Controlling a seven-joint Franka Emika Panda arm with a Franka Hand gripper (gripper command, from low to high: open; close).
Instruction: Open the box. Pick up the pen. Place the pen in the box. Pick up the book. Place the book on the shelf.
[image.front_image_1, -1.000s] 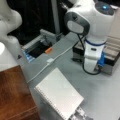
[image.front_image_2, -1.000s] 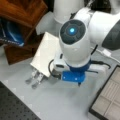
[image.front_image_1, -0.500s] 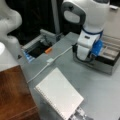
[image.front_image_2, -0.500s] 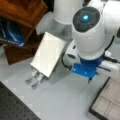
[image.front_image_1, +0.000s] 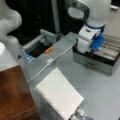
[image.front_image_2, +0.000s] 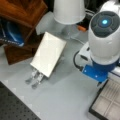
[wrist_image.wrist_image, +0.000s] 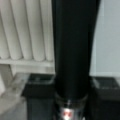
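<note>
The box (image.front_image_1: 96, 61) stands open at a front view's right, and its pale compartmented inside (image.front_image_2: 110, 101) shows in both front views. My gripper (image.front_image_1: 93, 49) hangs over that open box, shut on the pen (wrist_image.wrist_image: 72, 50). In the wrist view the black pen with its silver middle fills the centre between the dark fingers (wrist_image.wrist_image: 37, 86). The white spiral-bound book (image.front_image_1: 60, 93) leans on a metal stand (image.front_image_2: 35, 78), and its cover (image.front_image_2: 47, 57) is well clear of the arm. The reddish-brown shelf (image.front_image_1: 15, 96) lies beside the book; in a front view it is the wooden board (image.front_image_2: 21, 11).
A grey tray with a dark recess (image.front_image_1: 37, 48) and an orange piece (image.front_image_1: 48, 50) sits at the back. A white cable (image.front_image_1: 43, 68) runs across the table. A second white arm (image.front_image_1: 8, 20) stands at the left. A white cone-shaped body (image.front_image_2: 68, 10) stands behind the book.
The arm has carried the pen sideways from over the table to above the open box. The book and stand have not moved.
</note>
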